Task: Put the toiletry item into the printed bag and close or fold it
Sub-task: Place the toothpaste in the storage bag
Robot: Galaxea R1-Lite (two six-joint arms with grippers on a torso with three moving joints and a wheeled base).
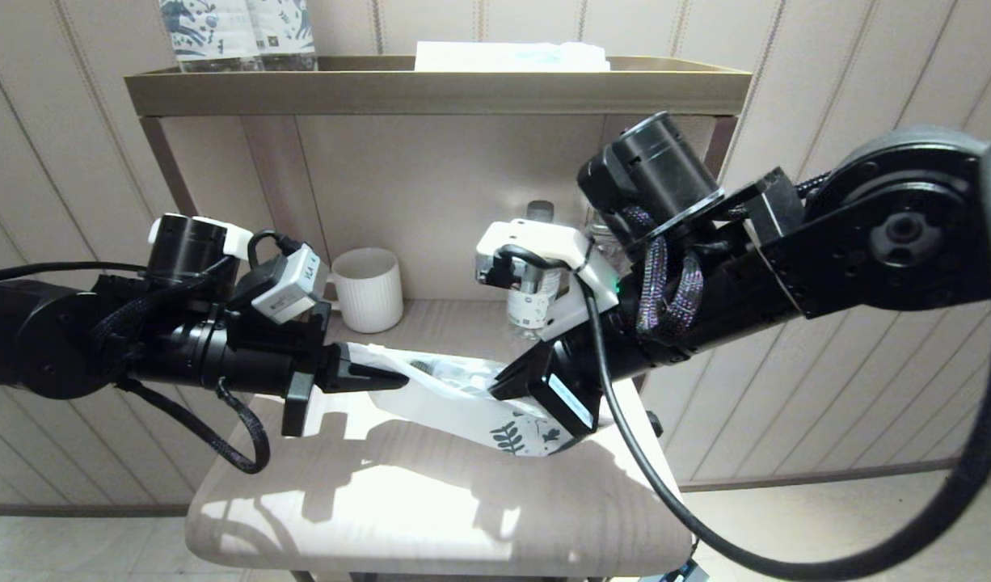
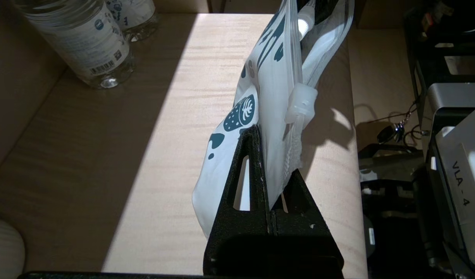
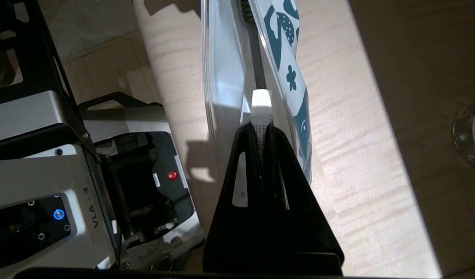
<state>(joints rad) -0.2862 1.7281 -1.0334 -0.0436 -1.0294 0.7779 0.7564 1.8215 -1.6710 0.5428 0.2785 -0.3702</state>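
- left gripper [image 2: 274, 170] black fingers [image 2: 245, 170] pinched tight on one end of the flat white crinkly pouch with teal-blue leaf and flower print [image 1: 463, 400], pouch edge squeezed between the pads
- right gripper [image 3: 262, 130] closed hard on the white end of the toothbrush at the pouch's other end, nothing else between its fingers
- pouch hangs from the left gripper, lifted off the pale wooden shelf top [image 1: 366, 493]; left gripper [image 1: 382, 378] at 9 o'clock of it, right gripper [image 1: 508, 381] at about 3 o'clock, printed end low by the right one
- slim toothbrush with dark bristle head [image 3: 257, 50] inside the pouch, seen through the clear side in the right wrist view, head far from the right fingers
- white ribbed mug [image 1: 368, 288] at 11 o'clock of the pouch, well apart, at the shelf's back
- clear plastic water bottles [image 2: 86, 42] at 1 o'clock behind the right wrist, standing upright
- blue-patterned packs [image 1: 237, 32] and a folded white cloth [image 1: 512, 56] on the upper shelf, 12 o'clock
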